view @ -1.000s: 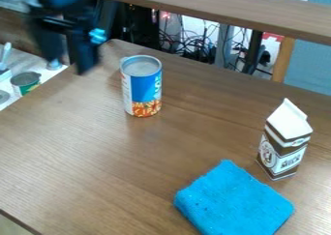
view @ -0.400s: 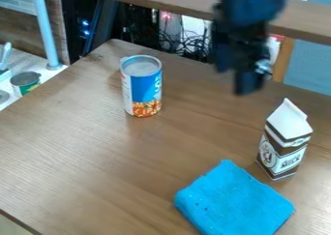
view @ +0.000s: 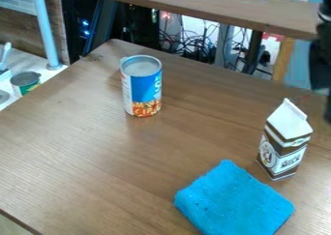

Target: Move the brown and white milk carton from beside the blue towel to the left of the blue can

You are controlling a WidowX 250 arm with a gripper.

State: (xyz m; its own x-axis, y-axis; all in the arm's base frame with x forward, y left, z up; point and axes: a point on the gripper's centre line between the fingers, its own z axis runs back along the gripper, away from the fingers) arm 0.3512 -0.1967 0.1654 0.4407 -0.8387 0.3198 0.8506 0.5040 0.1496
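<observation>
At the right edge of the view: 1 gripper, black, partly cut off by the frame. Can't tell if it's released or clenched. Nearest item is 1 carton, brown and white with a gabled white top, upright on the desk, toward the right side.

Next out, 1 bright blue cloth, lying flat near the carton, gap between them, its lower end cut off by the bottom edge. Farther out, 1 can with a blue and white label, orange-red food pictured at the bottom, upright toward the desk's far left part, well apart from both. Count on the desk: 3 items, 1 each of carton, cloth, can.

Off the desk, far left: 1 smaller can with a green label on a pale surface, near 1 light blue pole. Behind the desk: 1 wooden tabletop, many tangled cables below it.
</observation>
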